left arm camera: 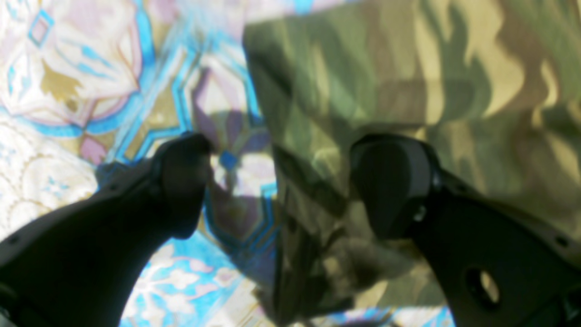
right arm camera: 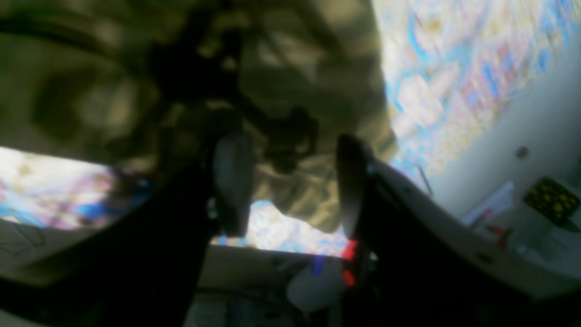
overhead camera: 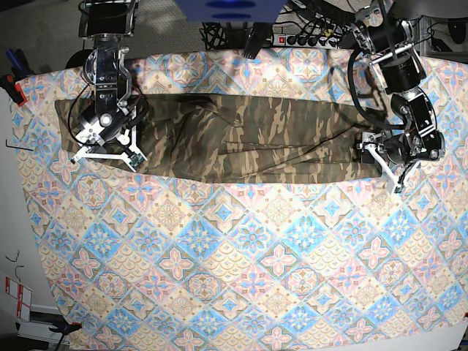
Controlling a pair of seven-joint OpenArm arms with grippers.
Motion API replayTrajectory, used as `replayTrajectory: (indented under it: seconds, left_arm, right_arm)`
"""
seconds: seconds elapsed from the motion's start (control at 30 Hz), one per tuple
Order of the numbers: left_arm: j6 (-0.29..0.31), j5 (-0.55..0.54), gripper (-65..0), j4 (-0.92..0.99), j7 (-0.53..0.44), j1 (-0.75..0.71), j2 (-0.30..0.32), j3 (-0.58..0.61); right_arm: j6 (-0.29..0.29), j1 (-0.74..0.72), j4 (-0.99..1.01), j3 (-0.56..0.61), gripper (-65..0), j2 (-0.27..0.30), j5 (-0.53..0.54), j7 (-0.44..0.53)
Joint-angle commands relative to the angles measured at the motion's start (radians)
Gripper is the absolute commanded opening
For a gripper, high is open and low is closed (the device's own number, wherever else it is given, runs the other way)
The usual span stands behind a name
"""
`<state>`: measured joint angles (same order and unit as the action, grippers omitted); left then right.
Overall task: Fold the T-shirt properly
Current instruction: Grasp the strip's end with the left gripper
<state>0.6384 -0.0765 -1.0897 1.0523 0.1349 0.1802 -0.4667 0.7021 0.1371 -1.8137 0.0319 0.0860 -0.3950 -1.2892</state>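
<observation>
The camouflage T-shirt (overhead camera: 241, 139) lies as a long band across the far part of the tablecloth (overhead camera: 248, 248). My left gripper (left arm camera: 288, 181) is open wide at the band's right end (overhead camera: 369, 150). It straddles the T-shirt's edge (left arm camera: 408, 77), one finger (left arm camera: 395, 186) over cloth and the other finger (left arm camera: 181, 181) over tablecloth. My right gripper (right arm camera: 290, 186) hangs over the band's left end (overhead camera: 110, 150). Its fingers (right arm camera: 233, 177) stand apart, with bunched T-shirt cloth (right arm camera: 295, 195) seen in the gap; no grip on it shows.
The patterned tablecloth (left arm camera: 91, 81) covers the whole table. Cables and a power strip (overhead camera: 314, 36) lie behind the far edge. A red clamp (overhead camera: 11, 84) holds the left corner. Room clutter (right arm camera: 544, 200) shows past the table edge in the right wrist view.
</observation>
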Motion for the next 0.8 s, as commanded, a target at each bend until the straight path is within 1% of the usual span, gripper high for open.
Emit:
replayTrajectory:
  seconds: [0.0, 0.13, 0.17, 0.4, 0.5, 0.63, 0.7, 0.77]
  left_arm:
    - [0.06, -0.079, -15.3, 0.052, 0.092, -0.045, -0.087, 0.039]
    - [0.06, -0.079, -15.3, 0.056, 0.093, -0.064, -0.092, 0.102]
    - [0.06, -0.081, -15.3, 0.055, 0.093, -0.077, -0.101, 0.115]
    - [0.06, -0.167, -15.3, 0.05, 0.088, -0.163, -0.107, 0.211]
    - [0.06, -0.207, -15.3, 0.05, 0.088, -0.191, -0.104, 0.251]
    - [0.06, -0.256, -15.4, 0.05, 0.09, -0.222, -0.075, 0.306]
    - [0.06, -0.286, -17.8, 0.05, 0.087, -0.241, -0.061, 0.342]
    - [0.06, -0.305, -22.8, 0.05, 0.085, -0.258, -0.06, 0.374]
  right_arm:
    - [-0.004, -0.009, -0.018, -0.002, -36.5, 0.005, -0.003, 0.004]
    - [-0.004, -0.011, -0.018, -0.002, -36.5, 0.005, -0.003, 0.004]
    - [-0.004, -0.011, -0.018, -0.002, -36.5, 0.005, -0.003, 0.004]
    - [-0.004, -0.012, -0.018, -0.002, -36.5, 0.005, -0.003, 0.004]
    - [-0.004, -0.012, -0.018, -0.002, -36.5, 0.005, -0.003, 0.004]
    - [-0.004, -0.012, -0.019, -0.002, -36.6, 0.005, -0.003, 0.004]
    - [-0.004, -0.012, -0.019, -0.002, -36.6, 0.005, -0.003, 0.004]
    - [-0.004, -0.012, -0.019, -0.002, -36.6, 0.005, -0.003, 0.004]
